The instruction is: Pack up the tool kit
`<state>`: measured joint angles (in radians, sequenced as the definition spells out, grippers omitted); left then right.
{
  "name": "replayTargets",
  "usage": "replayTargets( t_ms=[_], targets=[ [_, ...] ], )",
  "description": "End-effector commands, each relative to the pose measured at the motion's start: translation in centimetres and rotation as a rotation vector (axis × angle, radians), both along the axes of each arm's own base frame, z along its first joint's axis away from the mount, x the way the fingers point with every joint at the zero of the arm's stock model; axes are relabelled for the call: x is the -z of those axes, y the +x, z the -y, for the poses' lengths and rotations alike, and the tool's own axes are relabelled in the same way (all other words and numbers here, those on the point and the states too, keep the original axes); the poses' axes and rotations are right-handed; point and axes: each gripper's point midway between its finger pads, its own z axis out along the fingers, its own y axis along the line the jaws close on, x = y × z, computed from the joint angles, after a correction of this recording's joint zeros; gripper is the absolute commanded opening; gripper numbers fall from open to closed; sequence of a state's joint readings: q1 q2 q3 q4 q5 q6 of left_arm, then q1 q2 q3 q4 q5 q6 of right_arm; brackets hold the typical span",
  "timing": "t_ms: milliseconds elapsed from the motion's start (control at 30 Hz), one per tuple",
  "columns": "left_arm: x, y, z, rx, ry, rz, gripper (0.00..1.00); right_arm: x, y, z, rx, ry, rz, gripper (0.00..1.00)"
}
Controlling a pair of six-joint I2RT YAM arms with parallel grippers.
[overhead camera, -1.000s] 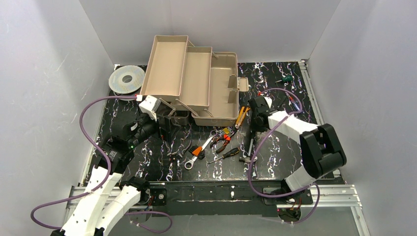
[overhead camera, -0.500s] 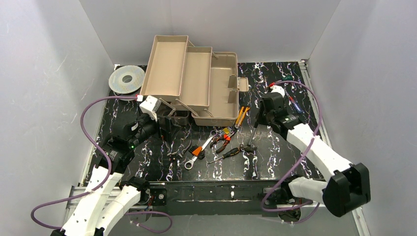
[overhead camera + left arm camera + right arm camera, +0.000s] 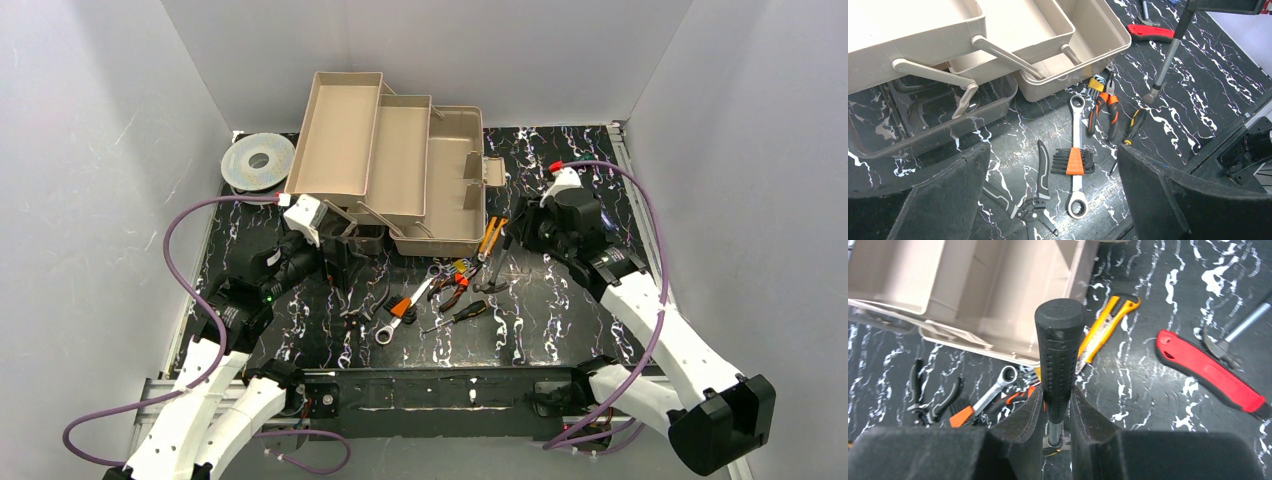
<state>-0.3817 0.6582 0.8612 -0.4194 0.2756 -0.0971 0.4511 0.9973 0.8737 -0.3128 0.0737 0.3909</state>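
Observation:
The tan toolbox (image 3: 440,180) stands open at the back, its trays (image 3: 918,25) folded out to the left. My right gripper (image 3: 1057,400) is shut on the black grip of a hammer (image 3: 1060,350). The hammer (image 3: 498,268) hangs slanted just off the toolbox's front right corner, head down above the mat. My left gripper (image 3: 1052,155) hovers open over a wrench (image 3: 1077,150), an orange-clipped hex key set (image 3: 1075,161) and black pliers (image 3: 1023,200). Orange pliers (image 3: 1103,115) and a screwdriver (image 3: 1134,125) lie to the right of these. A red knife (image 3: 1208,370) lies on the mat to the right.
A yellow utility knife (image 3: 1103,332) lies by the toolbox corner. A second hammer (image 3: 1228,342) lies beyond the red knife. The smoky lid (image 3: 933,120) rests under the trays. A grey wire spool (image 3: 257,160) sits back left. Grey walls enclose the mat on three sides.
My right arm has risen and lifted the hammer off the mat; the hammer now hangs tilted nearer the toolbox. The left arm has not moved.

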Motion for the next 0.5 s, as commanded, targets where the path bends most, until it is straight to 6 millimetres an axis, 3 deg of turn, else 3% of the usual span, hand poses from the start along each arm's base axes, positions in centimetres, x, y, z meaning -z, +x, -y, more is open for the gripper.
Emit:
replayTargets(
  t_ms=[0,133,467],
  targets=[
    [-0.2,-0.4,0.2,0.022,-0.004,0.011,0.98,-7.5,1.7,-3.2,-0.123,0.138,0.177,0.01],
    [-0.3,-0.5,0.2,0.021,-0.006,0.015,0.98,-10.8,3.1,-5.3,-0.178,0.204,0.217,0.01],
    [-0.3,-0.5,0.1,0.018,-0.005,0.02,0.98,-15.3,9.2,-9.0,-0.216,0.243,0.249,0.01]
  ],
)
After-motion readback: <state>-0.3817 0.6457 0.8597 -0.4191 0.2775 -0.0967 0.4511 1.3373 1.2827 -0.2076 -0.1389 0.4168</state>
